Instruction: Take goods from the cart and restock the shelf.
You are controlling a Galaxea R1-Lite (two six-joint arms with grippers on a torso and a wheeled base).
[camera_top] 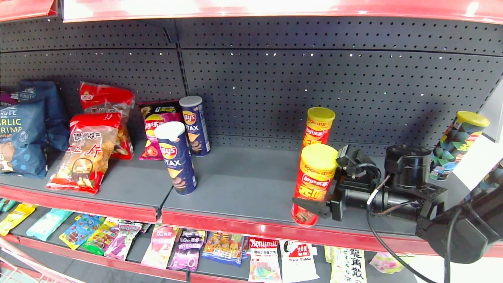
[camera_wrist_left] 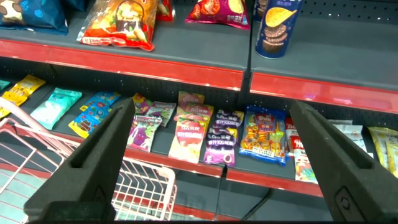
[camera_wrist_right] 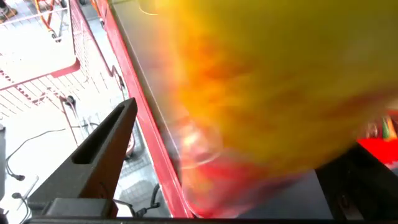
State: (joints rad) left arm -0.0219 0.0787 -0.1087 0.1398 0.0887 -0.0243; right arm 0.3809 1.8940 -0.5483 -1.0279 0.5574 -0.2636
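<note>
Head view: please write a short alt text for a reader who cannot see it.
The right gripper is around a red can with a yellow lid at the front edge of a grey shelf, with a second such can behind it. To the left are two blue cans and snack bags.

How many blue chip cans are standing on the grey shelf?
2. The front blue can stands near the shelf edge; the rear blue can stands farther back, beside a purple bag. Bags may hide more.
</note>
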